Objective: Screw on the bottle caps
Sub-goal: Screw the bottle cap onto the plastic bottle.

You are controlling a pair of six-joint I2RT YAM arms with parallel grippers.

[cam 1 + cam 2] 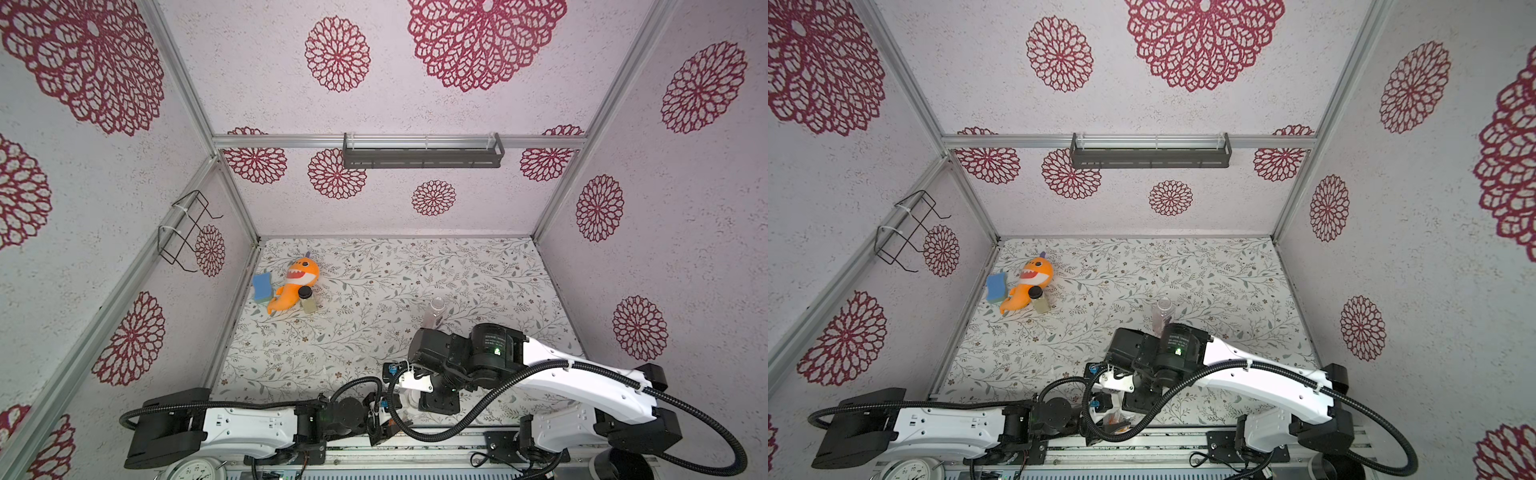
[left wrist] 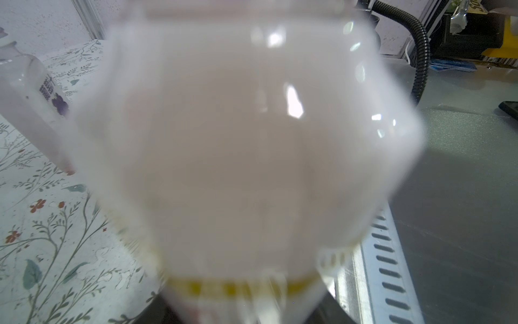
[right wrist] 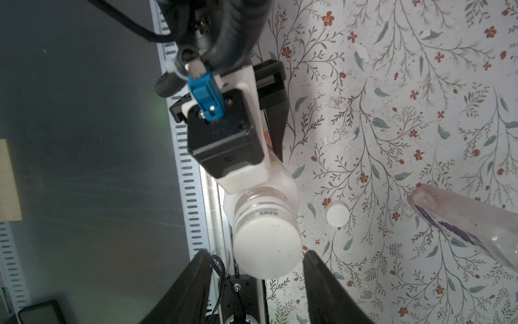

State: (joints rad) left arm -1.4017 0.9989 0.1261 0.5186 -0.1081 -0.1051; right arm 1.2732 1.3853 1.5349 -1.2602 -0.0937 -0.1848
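sitting between spread right tool (image 3: pixel 255 254) tips, white cap (image 3: pixel 266 246) on bottle (image 3: pixel 260 209)

An orange plush shark (image 1: pixel 297 282) lies between a blue sponge (image 1: pixel 262 286) and a black-lidded jar (image 1: pixel 307 300).

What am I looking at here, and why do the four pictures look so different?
Two robot arms, left and right, sit at a flowered table. Both top views look down from separate overhead cameras; the other two come from a small camera on each arm's wrist. The left gripper is shut on the orange-labelled bottle, so close to the left wrist camera that it blurs that picture. The right wrist view shows a white cap on that bottle's neck, with the right gripper open, a finger on either side. A second cap lies loose on the table near the grape bottle, which looks uncapped. In the far corner lie a plush toy, a sponge and a black-lidded jar.
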